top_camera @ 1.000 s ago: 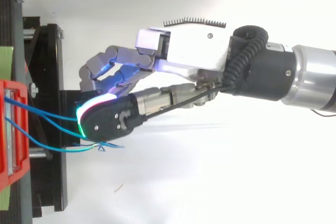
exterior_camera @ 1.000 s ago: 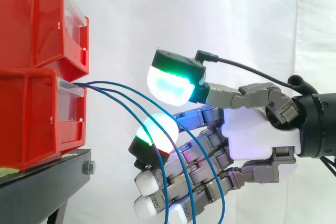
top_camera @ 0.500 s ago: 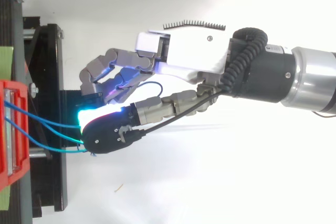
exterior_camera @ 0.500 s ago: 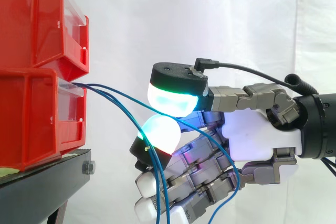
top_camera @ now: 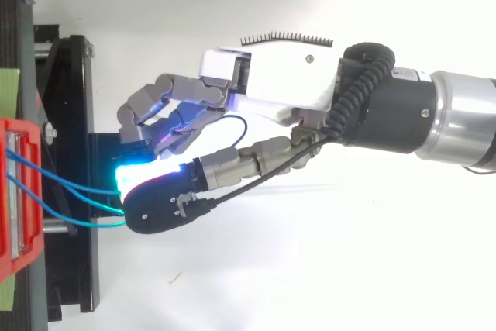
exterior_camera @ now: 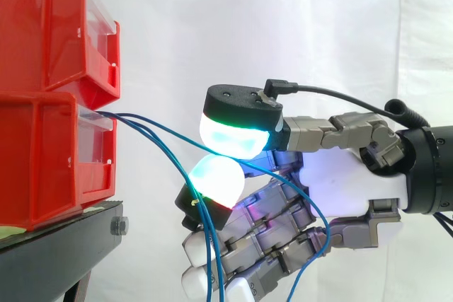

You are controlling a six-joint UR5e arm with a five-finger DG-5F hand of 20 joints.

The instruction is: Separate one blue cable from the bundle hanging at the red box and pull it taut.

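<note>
Three thin blue cables point(exterior_camera: 148, 129) come out of the lower red box point(exterior_camera: 49, 160) and sag to the right. My hand point(exterior_camera: 347, 189) reaches in from the right, just beside the box. Its thumb pad point(exterior_camera: 237, 136) glows green and cyan and presses down toward a cyan fingertip point(exterior_camera: 216, 178). One blue cable runs between these two pads and loops back past the palm. The other cables point(exterior_camera: 209, 252) hang down in front of the curled lower fingers. From above, the hand point(top_camera: 279, 75) covers the cables' point(top_camera: 74, 184) right ends.
A second red box point(exterior_camera: 49, 26) is stacked on the lower one. Both rest on a black stand point(exterior_camera: 60, 252) at the left. A white curtain hangs behind. The stand's black frame point(top_camera: 70, 98) lies under the fingertips in the top view.
The thumb has swung down onto the fingertip, closing the gap with one blue cable between them. A loop of that cable now bulges out beside the palm.
</note>
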